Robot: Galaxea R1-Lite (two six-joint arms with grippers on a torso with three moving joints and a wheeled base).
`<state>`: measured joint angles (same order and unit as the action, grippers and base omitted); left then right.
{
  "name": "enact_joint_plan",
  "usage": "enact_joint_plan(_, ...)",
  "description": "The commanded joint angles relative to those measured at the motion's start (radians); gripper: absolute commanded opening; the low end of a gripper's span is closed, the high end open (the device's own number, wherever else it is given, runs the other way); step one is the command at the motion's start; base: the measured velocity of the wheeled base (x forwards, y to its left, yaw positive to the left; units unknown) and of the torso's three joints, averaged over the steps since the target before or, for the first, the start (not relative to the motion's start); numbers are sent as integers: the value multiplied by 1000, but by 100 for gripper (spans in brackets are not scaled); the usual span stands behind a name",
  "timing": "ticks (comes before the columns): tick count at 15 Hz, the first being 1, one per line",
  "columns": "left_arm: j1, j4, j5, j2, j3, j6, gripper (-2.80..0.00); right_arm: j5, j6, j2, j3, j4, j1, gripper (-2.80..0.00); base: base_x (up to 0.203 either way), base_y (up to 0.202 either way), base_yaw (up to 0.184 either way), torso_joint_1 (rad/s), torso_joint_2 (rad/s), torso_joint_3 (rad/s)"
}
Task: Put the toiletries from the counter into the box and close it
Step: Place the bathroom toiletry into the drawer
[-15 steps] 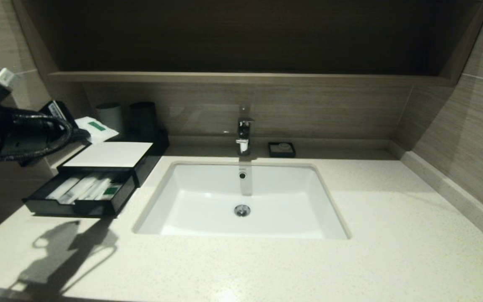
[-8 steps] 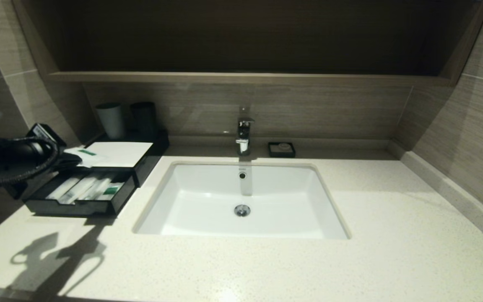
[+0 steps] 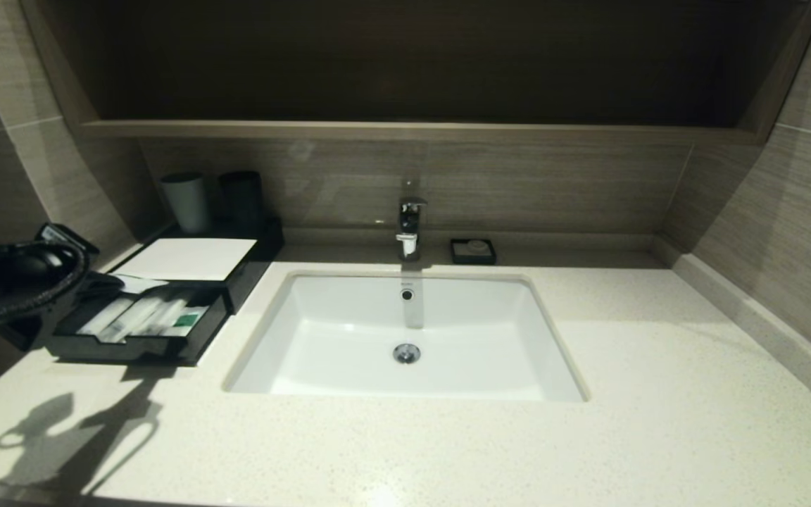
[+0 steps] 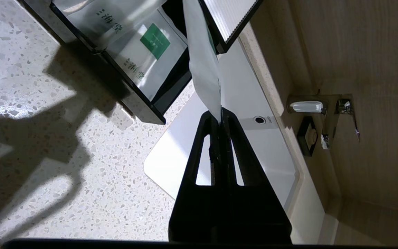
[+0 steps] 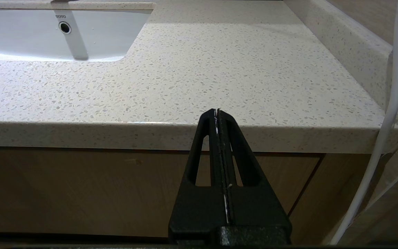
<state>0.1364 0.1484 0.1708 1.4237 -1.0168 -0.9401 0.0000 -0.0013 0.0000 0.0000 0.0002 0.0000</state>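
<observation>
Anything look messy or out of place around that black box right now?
Nothing spilled or damaged. The box has its drawer pulled out, and the left claw holds a white sachet pinched by one edge, dangling over it.

Count of what stands at the washbasin

One black box, two cups, one faucet, one soap dish, one sink; packets in the drawer too overlapped to count.

box left of sink, packets in its drawer
</observation>
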Motion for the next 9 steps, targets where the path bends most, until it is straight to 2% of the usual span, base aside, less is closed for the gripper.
enact_joint_plan(1, 10, 7, 1, 19, 1, -20, -280, 0, 0, 0, 0, 0, 0, -280, 0, 0, 0, 0, 0, 0)
enact_joint_plan(9, 33, 11, 5, 100, -22, -46, -280, 0, 0, 0, 0, 0, 0, -280, 0, 0, 0, 0, 0, 0)
